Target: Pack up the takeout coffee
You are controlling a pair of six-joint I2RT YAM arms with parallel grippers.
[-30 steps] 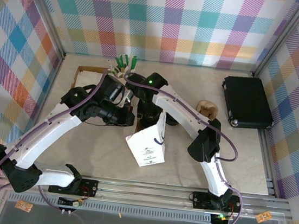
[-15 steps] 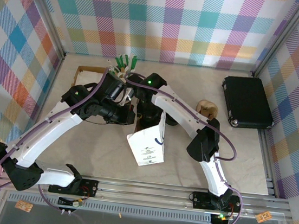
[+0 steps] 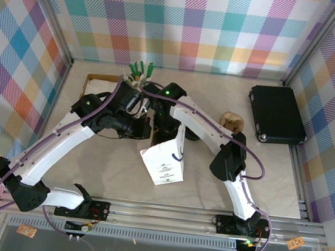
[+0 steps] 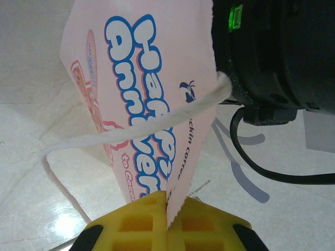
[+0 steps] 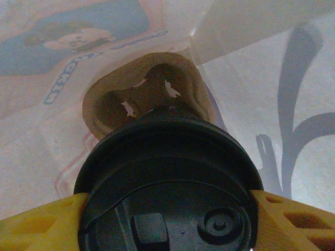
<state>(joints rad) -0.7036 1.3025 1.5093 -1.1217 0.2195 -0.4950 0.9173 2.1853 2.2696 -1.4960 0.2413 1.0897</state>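
Note:
A white paper bag (image 3: 163, 162) with a blue logo stands mid-table. My left gripper (image 4: 168, 201) is shut on the bag's serrated top edge (image 4: 180, 172), and the bag's white string handle (image 4: 131, 133) loops in front. The right arm (image 3: 184, 112) reaches down into the bag's mouth. Inside, my right gripper (image 5: 167, 209) is shut on the takeout coffee, with its black lid (image 5: 167, 178) between the yellow fingers (image 5: 36, 222). Below the cup sits a brown cardboard cup holder (image 5: 149, 94) on the bag's floor. The cup's body is hidden by the lid.
A black case (image 3: 277, 114) lies at the back right. A brown rounded object (image 3: 232, 121) sits beside the right arm. A cardboard tray (image 3: 99, 83) and green-topped items (image 3: 139, 70) stand at the back left. Bag walls (image 5: 251, 21) close in around the cup.
The left arm and the bag have shifted very slightly to the left. Both grips look unchanged.

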